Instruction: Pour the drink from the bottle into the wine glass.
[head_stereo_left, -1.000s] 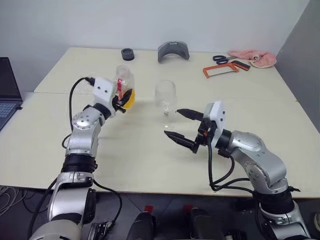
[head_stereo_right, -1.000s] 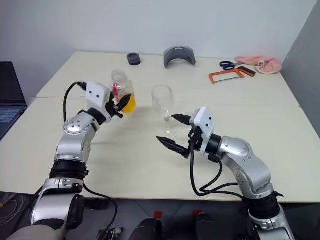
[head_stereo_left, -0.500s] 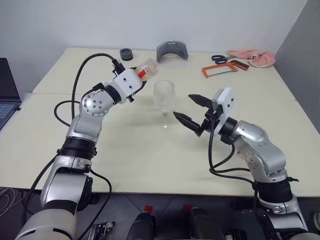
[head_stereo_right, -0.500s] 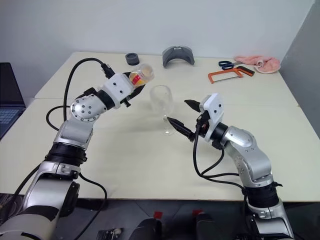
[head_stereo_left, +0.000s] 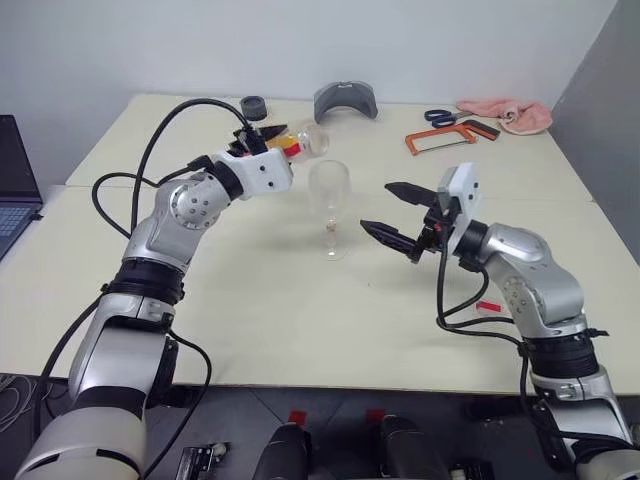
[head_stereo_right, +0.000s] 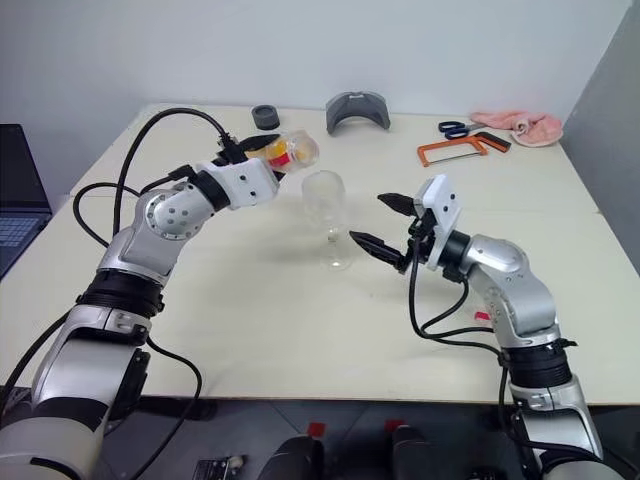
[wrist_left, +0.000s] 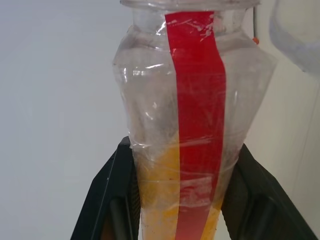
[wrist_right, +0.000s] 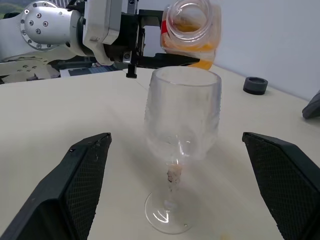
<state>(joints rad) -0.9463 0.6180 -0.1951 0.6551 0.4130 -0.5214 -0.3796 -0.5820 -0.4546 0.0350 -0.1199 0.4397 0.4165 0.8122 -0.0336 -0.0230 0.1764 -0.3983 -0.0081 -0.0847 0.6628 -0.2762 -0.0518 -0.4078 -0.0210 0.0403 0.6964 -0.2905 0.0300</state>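
both grippers flank the wine glass (head_stereo_left: 329, 208), my landmark, standing empty on the table (head_stereo_left: 280, 310). i have the left gripper (head_stereo_left: 262, 146) clamped on the bottle (head_stereo_left: 298, 141), tipped nearly level just behind and above the glass rim, mouth open, the drink (wrist_left: 165, 200) pooled low in the body. right gripper (head_stereo_left: 395, 210) waits beside the glass, fingers spread wide, holding nothing. i judge the pour is starting; next i should tilt further, mouth over the bowl.

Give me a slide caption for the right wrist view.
Tilted clear plastic bottle of orange drink above empty stemmed wine glass.
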